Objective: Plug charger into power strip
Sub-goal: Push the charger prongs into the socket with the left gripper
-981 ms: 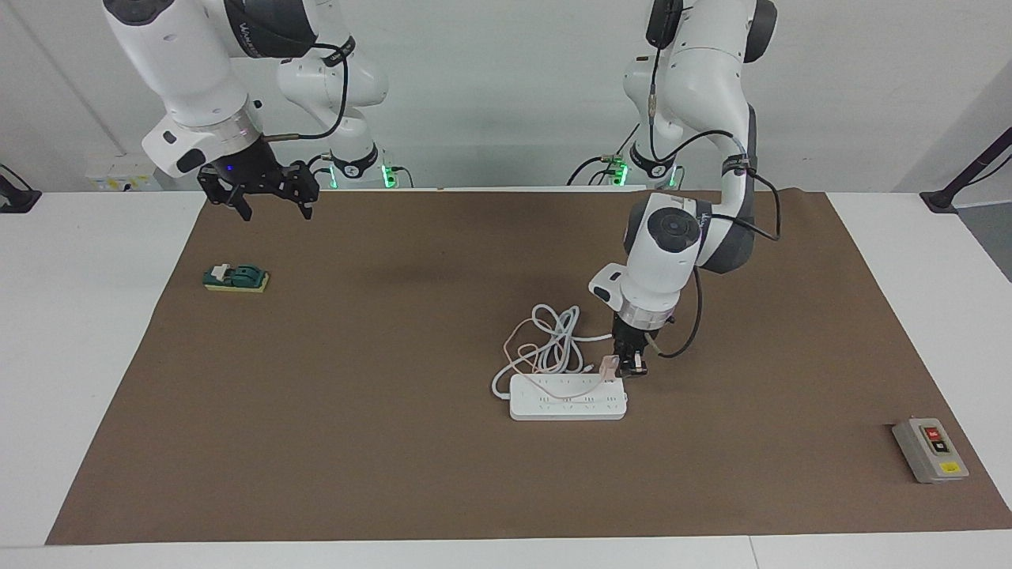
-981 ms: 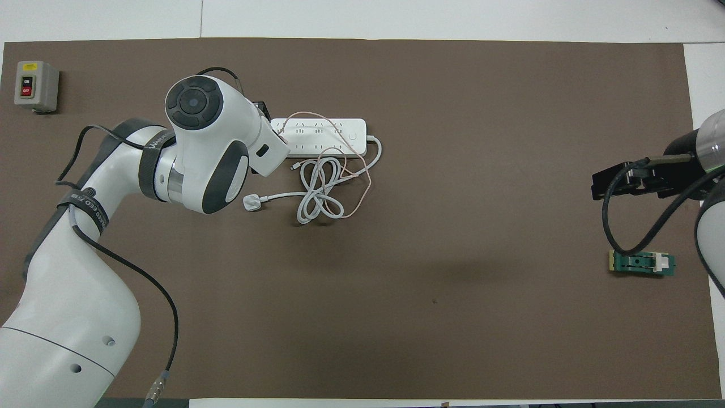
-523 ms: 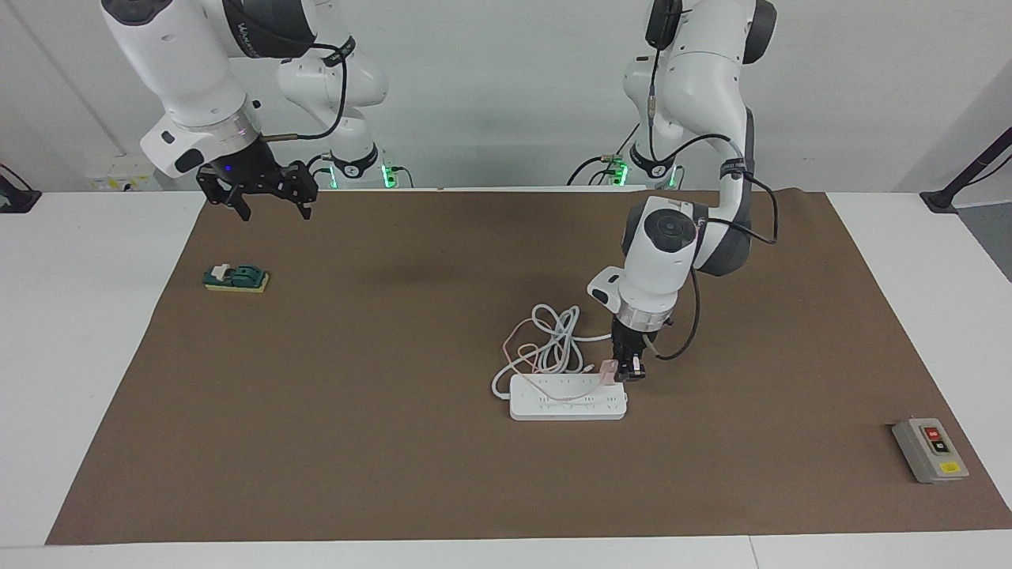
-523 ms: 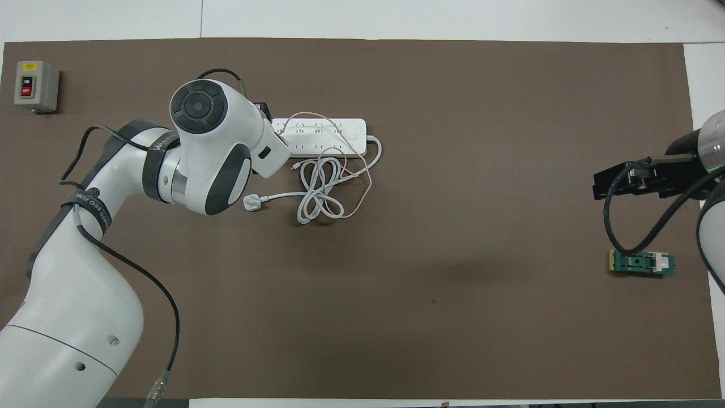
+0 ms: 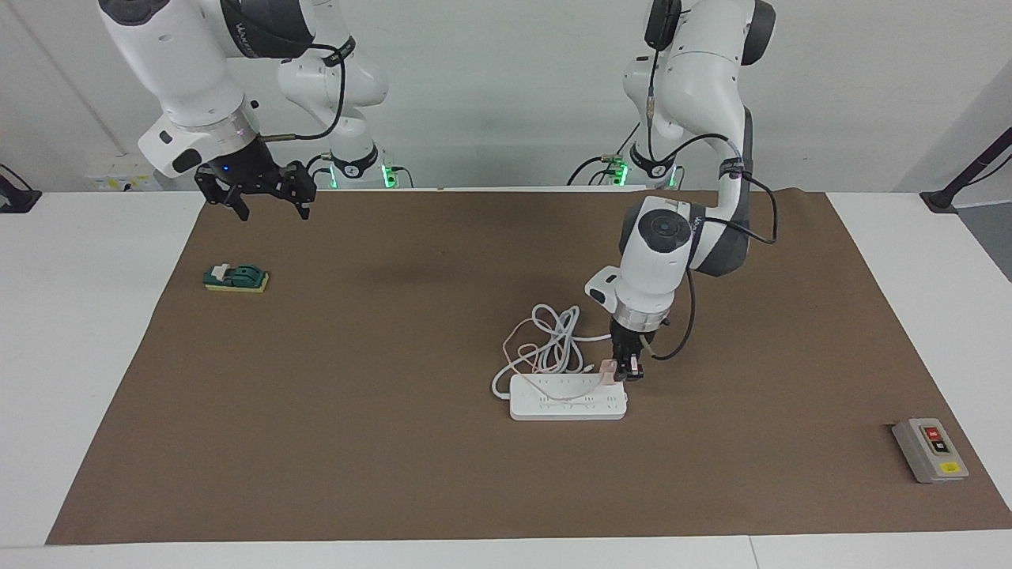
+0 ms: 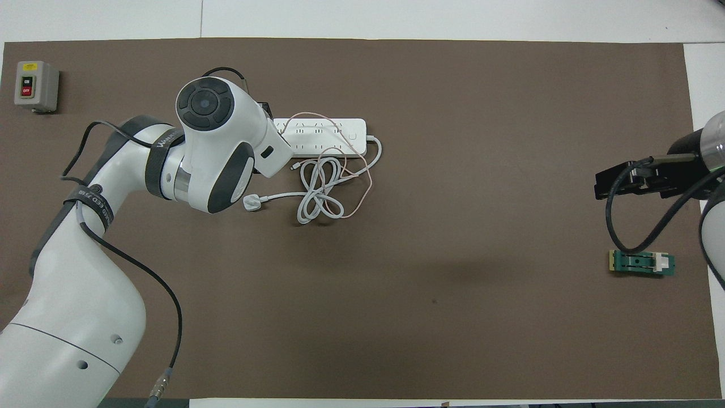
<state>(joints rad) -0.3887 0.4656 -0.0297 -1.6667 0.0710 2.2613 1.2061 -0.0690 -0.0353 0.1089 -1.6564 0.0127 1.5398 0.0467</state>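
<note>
The white power strip (image 5: 568,397) lies flat on the brown mat, with outlets facing up. My left gripper (image 5: 630,365) points down at the strip's corner toward the left arm's end, shut on the pale pink charger (image 5: 608,369). The charger sits right at the strip's top face, and its prongs are hidden. Its thin pink cable (image 5: 518,348) loops across the strip and into the cord pile. In the overhead view the left arm's wrist covers the charger and one end of the power strip (image 6: 323,136). My right gripper (image 5: 269,207) waits open in the air over the mat's corner.
A white three-pin plug (image 6: 252,202) and its coiled white cord (image 6: 317,195) lie just nearer the robots than the strip. A grey switch box (image 5: 929,449) sits at the left arm's end. A green-and-yellow block (image 5: 236,278) lies below the right gripper.
The left gripper has stayed in place, with the charger still at the strip's corner. The right gripper has stayed in place too.
</note>
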